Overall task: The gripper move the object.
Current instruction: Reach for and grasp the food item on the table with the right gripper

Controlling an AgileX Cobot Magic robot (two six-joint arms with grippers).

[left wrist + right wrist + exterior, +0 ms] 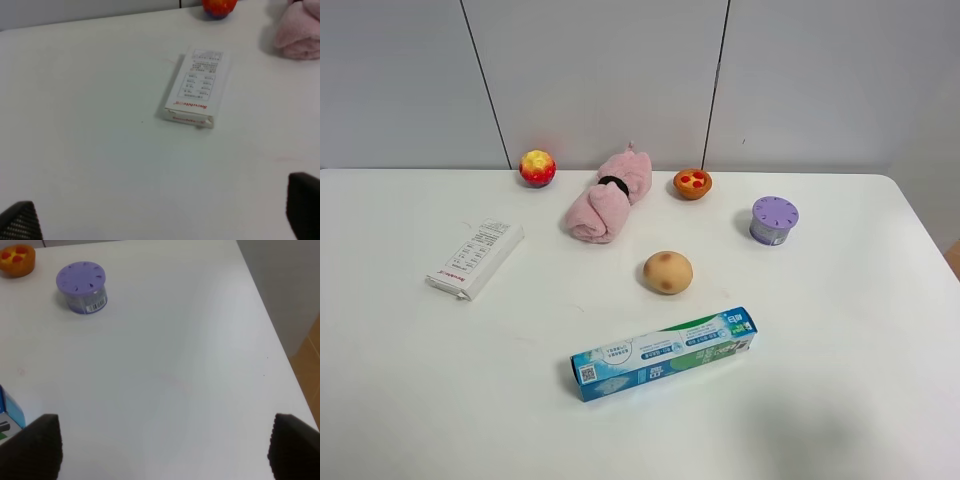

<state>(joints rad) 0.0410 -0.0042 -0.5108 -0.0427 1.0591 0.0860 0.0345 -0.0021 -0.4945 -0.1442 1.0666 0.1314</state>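
Note:
The toy tart, orange-brown with red dots on a yellow top, sits at the back of the white table, right of the pink towel. It also shows in the right wrist view, far from my right gripper, which is open and empty over bare table. My left gripper is open and empty, hovering short of the white box. Neither arm shows in the exterior high view.
A rolled pink towel, a red-and-yellow ball, a tan bun-like ball, a purple round tin, a blue toothpaste box and a white box lie on the table. The table's right edge is near.

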